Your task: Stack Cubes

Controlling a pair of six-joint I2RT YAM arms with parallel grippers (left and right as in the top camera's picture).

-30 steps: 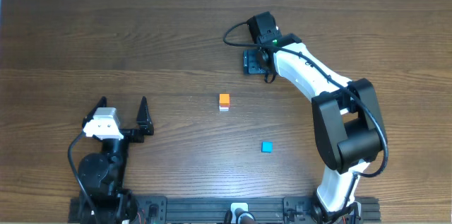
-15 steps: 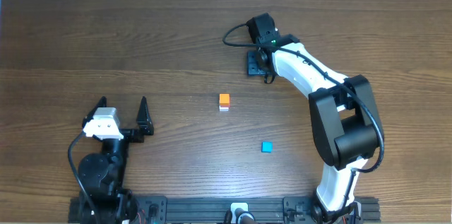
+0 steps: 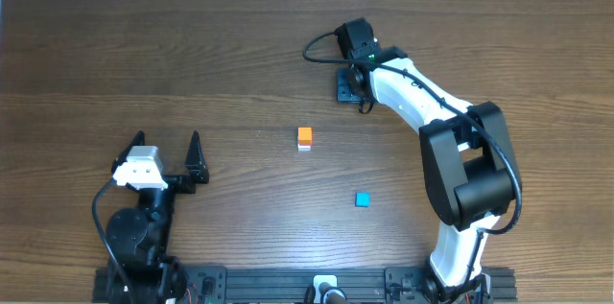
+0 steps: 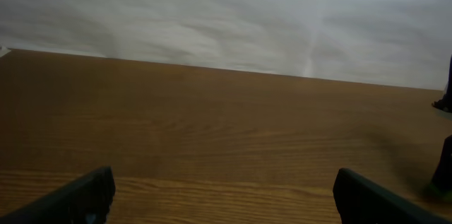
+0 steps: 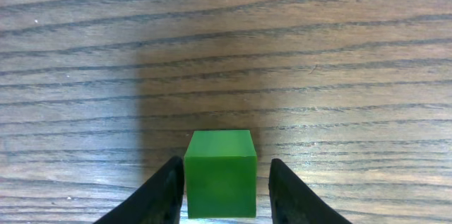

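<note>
Our right gripper (image 5: 224, 178) straddles the green cube (image 5: 219, 174), fingers parted with a sliver of table (image 5: 339, 40) showing on one side, so we'd say lined up to pinch, not gripping yet. That cube sits near the orange cube (image 3: 304, 134), on its far side from the arm bases (orange is already on a white cube (image 3: 304, 146), probably the destination). The left gripper (image 3: 167, 138) sits wide open, well apart from the orange cube.

Even light, soft shadow on table (image 5: 85, 54), left wrist view seemingly hazy

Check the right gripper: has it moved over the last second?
Yes, slightly. The right gripper shifted toward the top view's right, away from the orange cube, then held still for the last half second.
</note>
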